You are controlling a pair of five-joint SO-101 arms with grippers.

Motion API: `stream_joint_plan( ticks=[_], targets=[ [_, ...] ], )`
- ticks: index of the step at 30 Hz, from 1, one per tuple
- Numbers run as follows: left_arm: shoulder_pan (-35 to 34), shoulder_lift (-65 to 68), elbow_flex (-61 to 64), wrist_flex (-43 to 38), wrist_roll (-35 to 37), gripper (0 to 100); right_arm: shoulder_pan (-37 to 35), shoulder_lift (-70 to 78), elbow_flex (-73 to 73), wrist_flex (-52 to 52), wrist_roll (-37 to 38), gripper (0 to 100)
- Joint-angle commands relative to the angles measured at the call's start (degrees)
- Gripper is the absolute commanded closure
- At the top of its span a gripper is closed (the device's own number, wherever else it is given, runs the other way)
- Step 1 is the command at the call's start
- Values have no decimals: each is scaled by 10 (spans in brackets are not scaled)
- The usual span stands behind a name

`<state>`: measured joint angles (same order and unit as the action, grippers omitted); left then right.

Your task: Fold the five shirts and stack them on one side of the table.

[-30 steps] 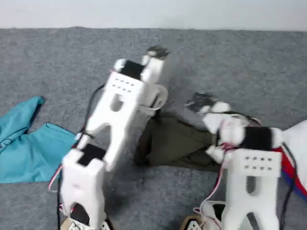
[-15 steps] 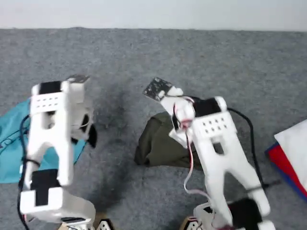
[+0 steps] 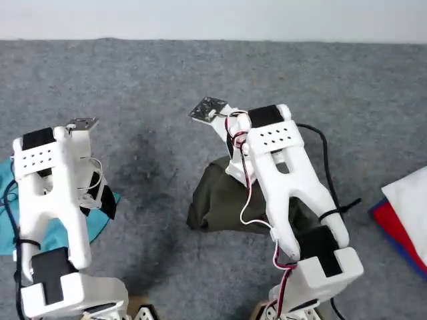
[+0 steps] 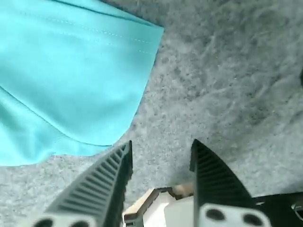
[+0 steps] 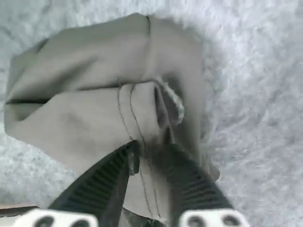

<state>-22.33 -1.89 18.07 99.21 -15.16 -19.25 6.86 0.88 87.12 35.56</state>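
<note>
An olive shirt [image 3: 217, 200] lies bunched and partly folded at the table's middle. My right gripper [image 5: 149, 150] is down on it, its fingers shut on a seamed fold of the olive shirt [image 5: 94, 94]; the right arm [image 3: 280, 160] covers much of the cloth from above. A teal shirt [image 3: 7, 227] lies at the left edge, mostly hidden under the left arm [image 3: 50, 193]. My left gripper [image 4: 161, 151] hangs open over bare carpet just beside the teal shirt's [image 4: 61, 71] hem, with nothing between its fingers.
A stack of folded white, red and blue shirts [image 3: 407, 207] lies at the right edge. Grey carpet [image 3: 147, 87] covers the table, with open room at the back and between the two arms.
The left arm swung from the middle to the left, over the teal shirt. The right arm came in from the right and dropped its gripper onto the olive shirt.
</note>
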Motion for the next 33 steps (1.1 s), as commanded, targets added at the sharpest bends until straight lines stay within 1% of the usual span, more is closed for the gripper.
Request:
stream_joint_plan(
  ticks=[1, 5, 10, 15, 20, 23, 26, 30, 33],
  targets=[
    [1, -18, 0, 13, -6, 809, 0, 1, -27, 16, -5, 983],
    [1, -18, 0, 13, -6, 809, -3, -9, -27, 45, -5, 989],
    [1, -18, 0, 12, -6, 809, -1, -68, -25, 90, -2, 989],
    [1, -18, 0, 12, -6, 809, 1, -135, 1, 154, 66, 988],
    [-2, -18, 0, 12, -7, 809, 33, -218, 126, 157, 117, 988],
    [-2, -18, 0, 13, -7, 809, 83, -267, 214, 157, 171, 988],
    [-2, -18, 0, 13, -7, 809, 166, -313, 279, 149, 219, 988],
    [0, -18, 0, 12, -7, 809, 276, -352, 318, 114, 270, 987],
    [1, -18, 0, 12, -7, 809, 305, -357, 325, 118, 288, 987]
  ],
)
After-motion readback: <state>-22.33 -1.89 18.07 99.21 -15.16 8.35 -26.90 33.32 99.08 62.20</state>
